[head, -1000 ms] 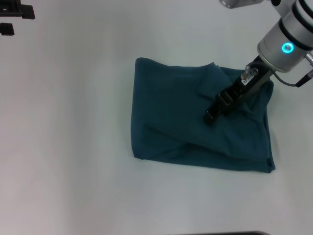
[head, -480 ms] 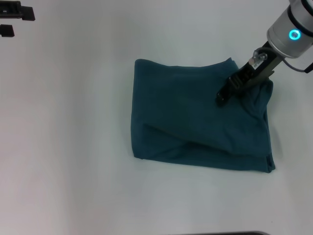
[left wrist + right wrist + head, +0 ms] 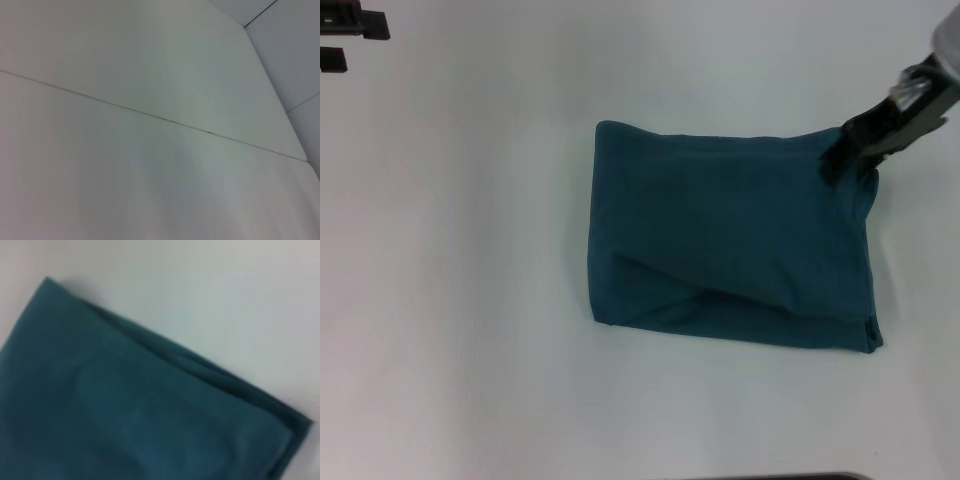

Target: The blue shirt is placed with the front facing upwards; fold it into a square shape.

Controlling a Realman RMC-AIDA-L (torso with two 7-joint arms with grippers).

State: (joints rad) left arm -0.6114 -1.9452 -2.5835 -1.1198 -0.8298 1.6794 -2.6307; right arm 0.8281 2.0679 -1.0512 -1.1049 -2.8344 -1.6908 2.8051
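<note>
So the right gripper (image 3: 832,166) sits at the far right corner of the blue shirt (image 3: 730,240), dark fingers low at the fabric edge; whether they pinch cloth or are parted, cannot tell. Its grey-black arm runs off toward the right edge of the head view.

The shirt is a folded, roughly square bundle of soft matte teal cotton, layers stacked. Far edge is straight, left edge slightly rounded, near edge shows a diagonal fold ridge with an under-layer peeking out below it. Tiny dark tag bit (image 3: 868,330) at the shirt's near right corner. The right wrist view shows the same cloth close up (image 3: 125,405), doubled hem layers along one edge (blurry, no print visible).

The shirt lies flat on a plain white table (image 3: 460,300), smooth, matte, right of centre. Well away from the shirt, at the far left corner, are the left gripper's black fingers.

The left gripper is partly seen in the head view; its wrist view shows only white panels with a thin dark seam (image 3: 150,115).
</note>
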